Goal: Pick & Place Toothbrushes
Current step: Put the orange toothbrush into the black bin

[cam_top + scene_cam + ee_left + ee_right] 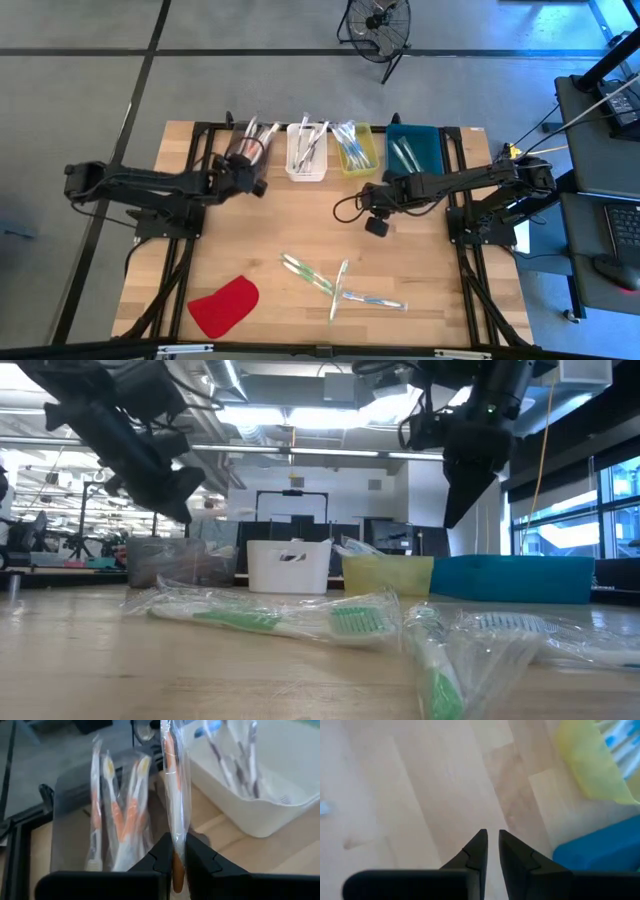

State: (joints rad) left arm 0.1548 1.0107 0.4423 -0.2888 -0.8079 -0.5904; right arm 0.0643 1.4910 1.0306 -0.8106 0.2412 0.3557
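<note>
My left gripper [248,162] [179,845] is shut on a wrapped orange toothbrush [172,780] above the clear grey bin [248,140] [75,820], which holds several orange toothbrushes [125,805]. My right gripper [376,226] [493,835] hangs above the bare table in front of the yellow bin [358,148] and the blue bin [414,148]. Its fingers are all but together with nothing between them. Three green wrapped toothbrushes [338,285] [270,620] lie flat on the table near its front edge. My left gripper pinches the orange toothbrush's handle [176,832] between its two fingers, close to the handle's free end, whose orange tip [177,872] shows between the fingers behind the hold. The brush in its clear wrapper points away ahead of the fingers. It is lifted clear, over the grey bin.
A white bin [306,152] [260,810] with several toothbrushes stands between the grey and yellow bins, all in a row along the far edge. A flat red piece [224,305] lies at the front left. Bare wood [300,220] lies mid-table.
</note>
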